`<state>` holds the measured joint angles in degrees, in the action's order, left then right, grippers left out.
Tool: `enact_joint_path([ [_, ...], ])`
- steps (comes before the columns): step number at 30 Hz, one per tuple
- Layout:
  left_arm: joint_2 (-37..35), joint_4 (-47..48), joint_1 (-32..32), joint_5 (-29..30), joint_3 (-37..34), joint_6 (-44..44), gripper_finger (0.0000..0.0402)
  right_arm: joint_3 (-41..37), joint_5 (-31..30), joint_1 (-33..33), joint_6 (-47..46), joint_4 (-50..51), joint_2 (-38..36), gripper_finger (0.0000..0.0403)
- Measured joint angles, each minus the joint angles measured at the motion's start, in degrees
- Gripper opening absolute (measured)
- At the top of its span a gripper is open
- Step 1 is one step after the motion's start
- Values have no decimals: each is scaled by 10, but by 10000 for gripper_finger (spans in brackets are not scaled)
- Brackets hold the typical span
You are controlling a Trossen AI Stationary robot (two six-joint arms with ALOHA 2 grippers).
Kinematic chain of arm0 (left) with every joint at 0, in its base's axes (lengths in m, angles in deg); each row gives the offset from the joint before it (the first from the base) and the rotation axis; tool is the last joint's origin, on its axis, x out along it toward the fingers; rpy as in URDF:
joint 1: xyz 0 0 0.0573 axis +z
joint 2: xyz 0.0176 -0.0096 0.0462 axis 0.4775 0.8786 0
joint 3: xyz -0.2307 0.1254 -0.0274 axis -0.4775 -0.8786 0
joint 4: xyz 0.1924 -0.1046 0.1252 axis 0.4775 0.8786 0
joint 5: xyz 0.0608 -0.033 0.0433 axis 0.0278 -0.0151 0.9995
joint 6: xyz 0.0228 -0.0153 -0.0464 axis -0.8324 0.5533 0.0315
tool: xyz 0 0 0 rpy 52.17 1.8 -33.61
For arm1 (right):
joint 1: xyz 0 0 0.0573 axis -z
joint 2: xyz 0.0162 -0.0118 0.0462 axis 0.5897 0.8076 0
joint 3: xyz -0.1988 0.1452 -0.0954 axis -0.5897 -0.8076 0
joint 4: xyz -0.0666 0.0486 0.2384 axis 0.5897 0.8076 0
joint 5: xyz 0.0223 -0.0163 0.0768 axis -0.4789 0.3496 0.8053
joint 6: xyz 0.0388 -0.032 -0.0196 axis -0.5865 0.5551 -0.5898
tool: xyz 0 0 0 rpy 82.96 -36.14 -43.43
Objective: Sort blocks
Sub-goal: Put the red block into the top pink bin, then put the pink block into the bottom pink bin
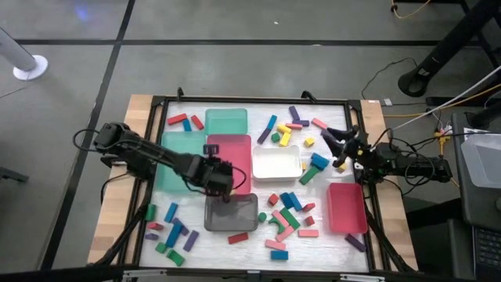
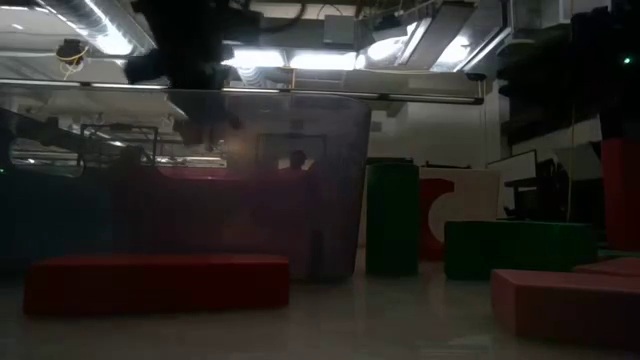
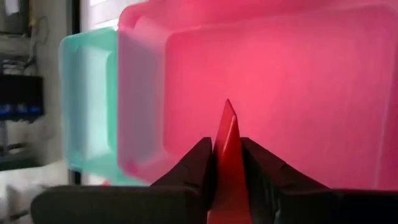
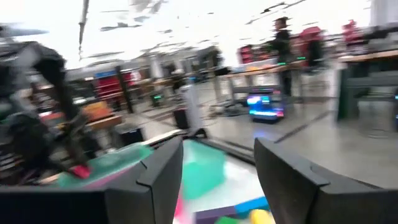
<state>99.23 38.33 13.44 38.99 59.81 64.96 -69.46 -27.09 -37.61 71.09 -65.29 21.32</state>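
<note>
Sorting looks barely begun. High view: every shallow plastic tray appears bare inside, and the small solid-coloured toy blocks (image 1: 286,213) lie loose on the white counter (image 1: 235,254).

Left claw (image 1: 225,186), centre of frame at the near edge of the pinkish-red tray (image 1: 232,160), is pinching a thin red block (image 3: 227,163) between its fingers, poised over that tray; judged a first drop-off.

Right claw (image 1: 335,143), right of centre, stands open and empty above loose blocks.

Counts, high view:
- Trays: six — two green (image 1: 226,121), one pinkish-red, one white (image 1: 276,163), one grey (image 1: 231,211), one red-pink (image 1: 347,207) at lower right.
- Loose blocks: roughly forty. Clusters at lower left, lower centre, upper centre-right; two red ones at upper left. Exact tally not possible.
</note>
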Motion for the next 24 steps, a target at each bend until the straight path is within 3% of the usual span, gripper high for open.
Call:
enact_joint_path([
  [11,0,-59,62,-36,-20,-7,66,54,-102,0,0,71,42,198],
  [20,3,-63,90,-72,-20,-8,157,172,-160,3,-12,183,154,198],
  [24,3,-62,92,-72,-20,-9,174,234,-165,46,-24,258,211,198],
])
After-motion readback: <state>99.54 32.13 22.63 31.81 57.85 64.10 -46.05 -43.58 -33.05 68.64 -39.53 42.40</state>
